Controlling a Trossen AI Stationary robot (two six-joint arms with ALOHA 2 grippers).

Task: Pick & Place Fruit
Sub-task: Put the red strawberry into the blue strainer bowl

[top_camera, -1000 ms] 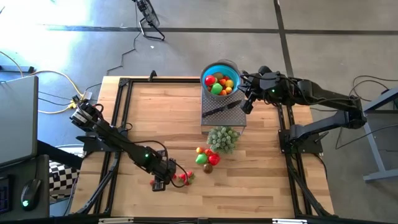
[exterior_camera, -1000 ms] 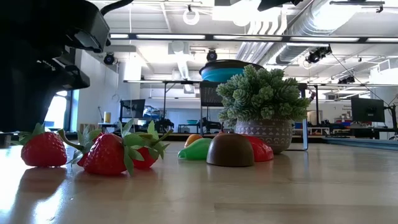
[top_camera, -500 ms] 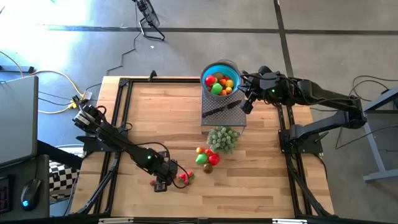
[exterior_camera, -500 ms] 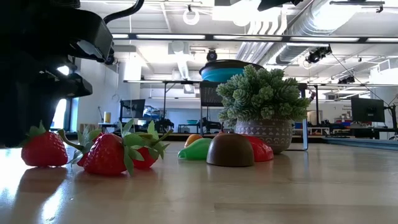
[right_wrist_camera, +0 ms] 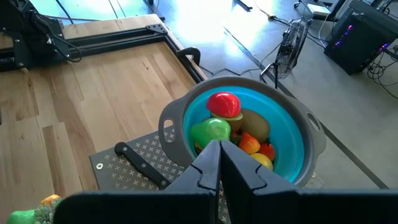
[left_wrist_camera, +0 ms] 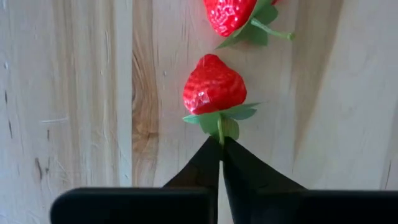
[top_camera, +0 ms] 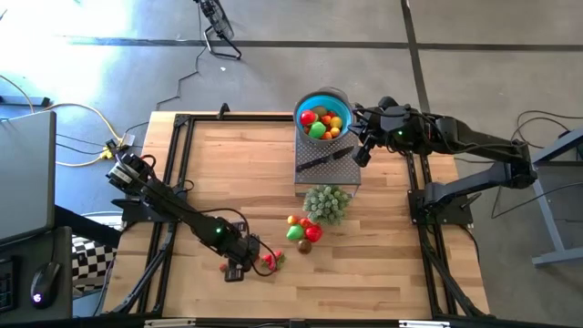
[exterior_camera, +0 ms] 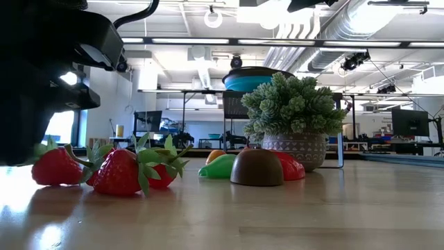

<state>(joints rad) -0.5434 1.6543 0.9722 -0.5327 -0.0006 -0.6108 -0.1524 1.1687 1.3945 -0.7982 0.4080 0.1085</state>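
the fingers [left_wrist_camera: 249,180] of the left gripper [left_wrist_camera: 221,144] are pinched shut on the thin green stem of a red strawberry [left_wrist_camera: 212,86], which lies on the wooden table [left_wrist_camera: 62,93] just past the tips, with a second strawberry [left_wrist_camera: 233,14] a bit farther on. this looks like the grab step, so the next move should be a slow lift, because a stem is a tiny thing to hold, and then a trip to the blue bowl [top_camera: 321,117] far across the table. the right gripper [right_wrist_camera: 219,149] waits shut and empty right over that bowl, where other fruit [right_wrist_camera: 224,104] already sits.
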